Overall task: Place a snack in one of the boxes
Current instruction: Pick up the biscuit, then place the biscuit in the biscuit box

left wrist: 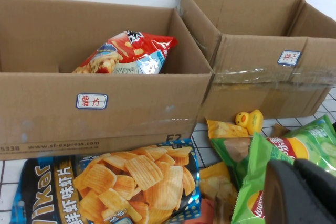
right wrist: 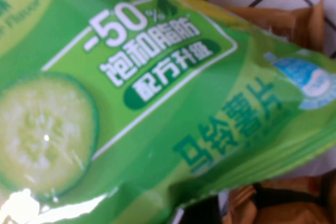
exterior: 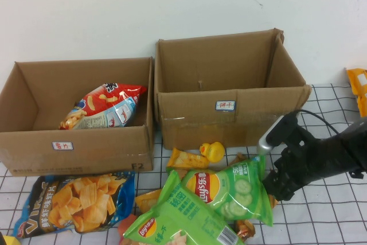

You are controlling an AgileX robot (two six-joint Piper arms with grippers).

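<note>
Two boxes: left box [exterior: 34,142] already holds a red bag [exterior: 106,104]; right box [exterior: 189,113] shows nothing inside.
Right pincer [exterior: 268,183]: at the edge of the green bag [exterior: 229,190], just in front of the right box; whether it is clamped on the bag, I cannot tell.
Left pincer [left wrist: 302,192]: well above the snack pile; its dark tips appear pressed together, holding nothing.
Green bag: on the table [exterior: 338,216], atop other snacks, touching the right pincer.
Doing it well: I'd pinch the bag's seam firmly, lift clear of the pile, then clear the box wall before letting go.
View differences: right wrist view shows mostly the bag's print; left wrist view reads the box labels; high view best shows the right arm.
</note>
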